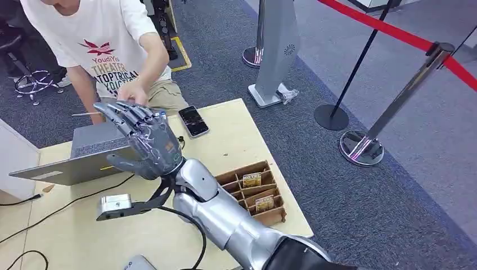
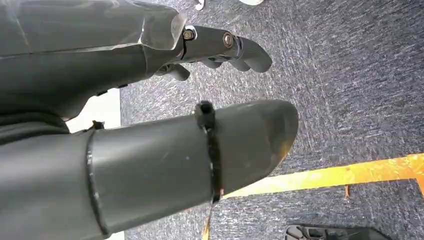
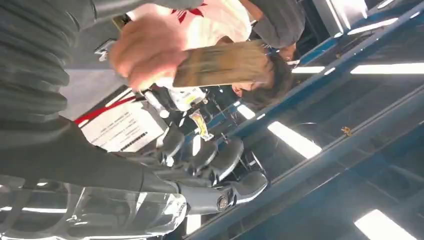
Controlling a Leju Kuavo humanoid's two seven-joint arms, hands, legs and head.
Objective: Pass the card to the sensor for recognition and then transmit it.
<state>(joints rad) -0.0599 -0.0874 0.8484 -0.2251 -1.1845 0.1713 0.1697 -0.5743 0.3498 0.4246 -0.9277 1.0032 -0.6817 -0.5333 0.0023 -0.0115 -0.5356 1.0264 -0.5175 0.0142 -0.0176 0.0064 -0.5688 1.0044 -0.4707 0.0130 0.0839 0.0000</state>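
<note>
right hand: we see our right hand (image 1: 143, 143) raised over the table, fingers spread and stretched toward the person; nothing in it.
card: the card (image 3: 220, 64) is in the person's hand (image 3: 145, 50), just above our open fingers (image 3: 220, 160) in the right wrist view; not touching them as far as we can tell. Blurred, tan face, no detail readable.
left hand: our left hand (image 2: 150, 125) hangs over the carpet, thumb and fingers loosely apart, holding nothing.
person: a person (image 1: 107, 50) in a white printed T-shirt leans over the far side of the table, one hand at our fingertips.
table: light wooden table (image 1: 225, 146) with dark cables across its left part.
on table: grey laptop (image 1: 84, 154) open at the left, under our hand; phone (image 1: 193, 121) with dark screen near the far edge; cardboard divider box (image 1: 253, 191) at the right edge, beside our forearm, with small packets in two compartments; a small silver unit (image 1: 115, 205) on a black bracket near our wrist. We cannot tell which item is the sensor.
room: blue-grey carpet (image 1: 365, 214), yellow floor tape (image 2: 340, 175), chrome stanchion (image 1: 388, 118) with red belt (image 1: 394, 31) at right, grey kiosk stand (image 1: 275, 50) beyond the table.
</note>
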